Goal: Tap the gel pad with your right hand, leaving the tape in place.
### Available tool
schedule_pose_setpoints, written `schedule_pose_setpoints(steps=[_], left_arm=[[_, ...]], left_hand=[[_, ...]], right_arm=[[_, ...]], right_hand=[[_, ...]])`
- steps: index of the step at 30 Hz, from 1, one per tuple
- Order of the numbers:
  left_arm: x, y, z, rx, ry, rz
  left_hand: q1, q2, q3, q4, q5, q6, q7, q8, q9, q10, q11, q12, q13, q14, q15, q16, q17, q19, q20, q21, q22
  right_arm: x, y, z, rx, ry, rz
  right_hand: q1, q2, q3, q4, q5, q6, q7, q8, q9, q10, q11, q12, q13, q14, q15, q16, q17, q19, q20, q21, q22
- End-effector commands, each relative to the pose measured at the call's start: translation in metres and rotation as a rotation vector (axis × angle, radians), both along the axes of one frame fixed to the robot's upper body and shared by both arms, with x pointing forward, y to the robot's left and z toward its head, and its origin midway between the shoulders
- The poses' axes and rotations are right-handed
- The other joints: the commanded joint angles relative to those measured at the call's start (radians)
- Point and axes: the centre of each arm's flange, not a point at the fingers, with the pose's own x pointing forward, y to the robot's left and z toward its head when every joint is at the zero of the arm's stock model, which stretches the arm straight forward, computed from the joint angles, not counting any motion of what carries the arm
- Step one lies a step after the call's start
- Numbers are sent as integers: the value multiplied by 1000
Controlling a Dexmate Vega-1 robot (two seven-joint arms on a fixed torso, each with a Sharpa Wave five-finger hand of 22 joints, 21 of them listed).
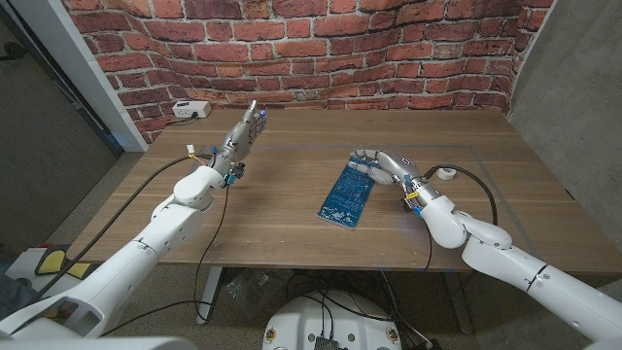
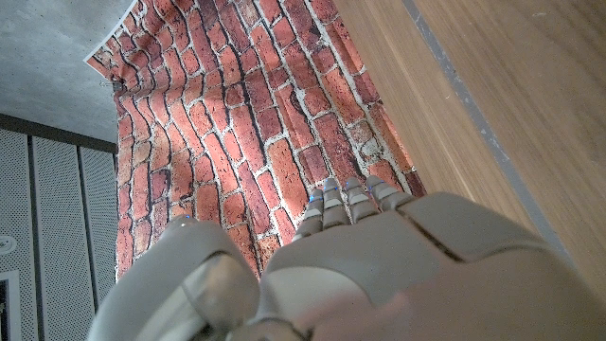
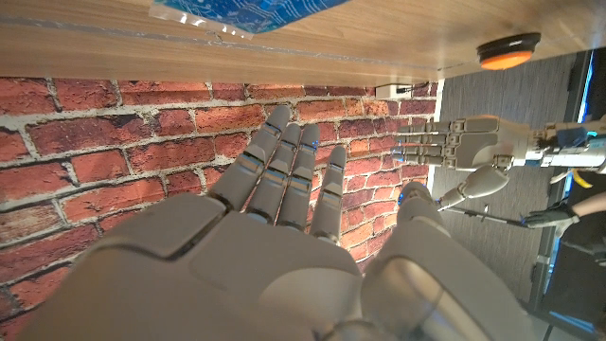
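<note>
- gel pad (image 1: 348, 192): blue, rectangular, lies flat mid-table on the wooden table (image 1: 292, 219), long side angled toward the far edge. In the right wrist view its blue edge (image 3: 248, 11) shows on the wood.
- right hand (image 1: 384, 167): over the far right end of the pad, fingers held out and slightly apart, nothing in them. Contact with the pad: none. In its own wrist view the fingers (image 3: 279, 170) are straight, side by side, thumb off to one side.
- left hand (image 1: 241, 136): raised over the left part of the table, well apart from the pad, fingers straight and together, holding nothing. Wrist view shows the fingertips (image 2: 346, 204) against the brick wall. It also shows in the right wrist view (image 3: 464, 142), fingers straight.
- tape (image 1: 444, 174): small white roll near the right arm, on the table right of the pad, apart from it. Does not show in the right wrist view.
- white box (image 1: 190, 110): far left corner of the table, cable attached.
- brick wall (image 1: 292, 49): backdrop behind the table.
- Nothing lies between the right hand and the pad.
</note>
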Motion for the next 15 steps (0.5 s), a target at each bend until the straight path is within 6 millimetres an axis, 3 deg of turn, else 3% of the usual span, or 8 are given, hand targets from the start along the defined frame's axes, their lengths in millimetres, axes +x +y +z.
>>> schedule_pose_setpoints(steps=[1, 15], left_arm=[[1, -2, -4, 2, 10, -4], [-1, -3, -3, 6, 4, 0]], left_hand=[[8, -2, -8, 2, -5, 3, -4, -1, 2, 2, -4, -4, 4, 0, -3, 1, 3, -5, 7, 2, 3], [9, -1, -11, 2, -5, 4, -5, -1, 2, 3, -3, -4, 4, 0, -4, 1, 3, -5, 7, 2, 3]], right_arm=[[3, -10, 5, 130, 20, 49], [9, -23, 16, 250, 42, 101]], right_hand=[[0, 1, 5, 1, -3, 7, 10, 5, 3, 6, 1, -2, 3, 10, -7, -1, 4, 9, -17, -5, 1], [-2, 5, 6, 3, -3, -9, 15, 2, 3, -4, 17, -9, 3, 3, 6, -4, 5, 7, -12, -9, 1]])
